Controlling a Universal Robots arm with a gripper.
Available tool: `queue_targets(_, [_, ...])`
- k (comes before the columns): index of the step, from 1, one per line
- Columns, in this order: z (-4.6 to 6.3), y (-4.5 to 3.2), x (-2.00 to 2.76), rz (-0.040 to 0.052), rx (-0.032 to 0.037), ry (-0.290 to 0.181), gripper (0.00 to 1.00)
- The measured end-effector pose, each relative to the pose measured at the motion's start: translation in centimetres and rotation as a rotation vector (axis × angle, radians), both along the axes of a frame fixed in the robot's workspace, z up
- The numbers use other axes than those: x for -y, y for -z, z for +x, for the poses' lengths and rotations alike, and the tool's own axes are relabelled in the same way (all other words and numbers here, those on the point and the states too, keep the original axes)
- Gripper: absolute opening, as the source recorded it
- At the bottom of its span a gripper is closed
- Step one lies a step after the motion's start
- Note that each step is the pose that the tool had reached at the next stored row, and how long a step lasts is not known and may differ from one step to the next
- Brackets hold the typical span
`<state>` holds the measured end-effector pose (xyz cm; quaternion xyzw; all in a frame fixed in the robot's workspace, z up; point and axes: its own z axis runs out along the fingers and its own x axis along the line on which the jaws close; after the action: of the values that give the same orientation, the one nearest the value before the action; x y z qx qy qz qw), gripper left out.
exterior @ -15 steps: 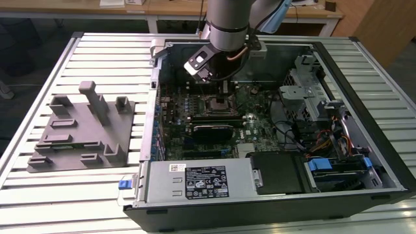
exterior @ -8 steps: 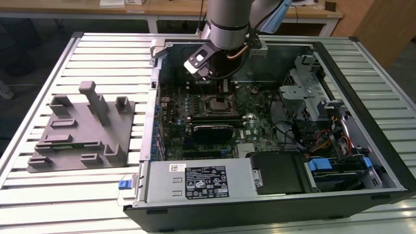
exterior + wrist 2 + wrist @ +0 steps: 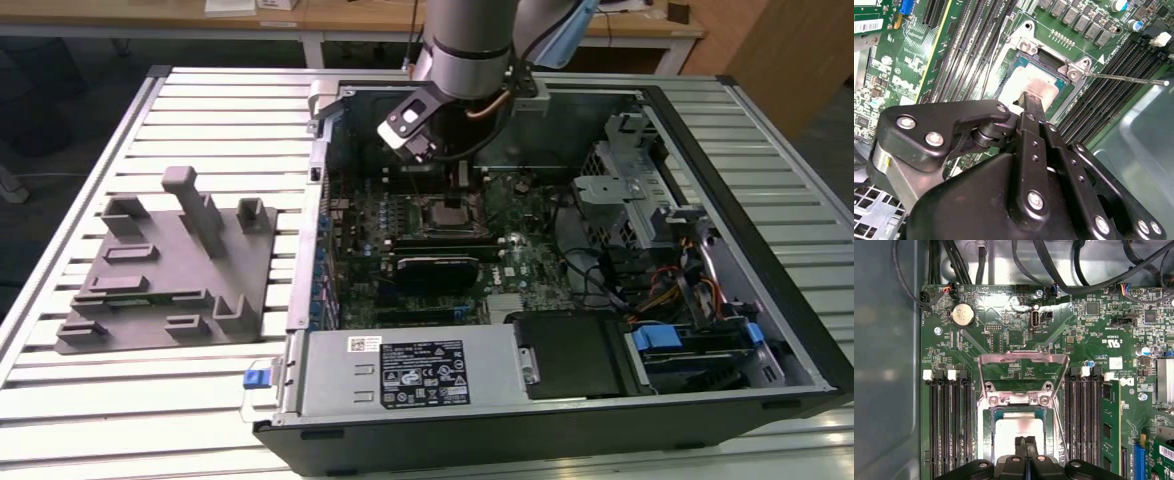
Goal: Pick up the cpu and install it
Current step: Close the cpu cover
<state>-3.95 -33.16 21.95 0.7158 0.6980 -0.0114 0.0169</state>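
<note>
Silvery cpu (image 3: 1019, 432) lies flat in the open socket (image 3: 451, 213), centre of the exterior view, with the load plate (image 3: 1023, 358) raised. Fingers (image 3: 1020, 447) pressed together, pinching nothing, tips at its top. Risk: sideways drag skews the chip; misseated, it could damage the socket.

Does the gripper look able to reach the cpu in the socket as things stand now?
Probably yes. The hinged metal frame is swung open, so the cpu lies uncovered, and the gripper hangs directly over it with nothing between them.
</note>
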Motion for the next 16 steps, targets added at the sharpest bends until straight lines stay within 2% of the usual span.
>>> queue_targets(16, [0.0,-1.82,0.0,0.0001,-0.0008,0.0,0.11])
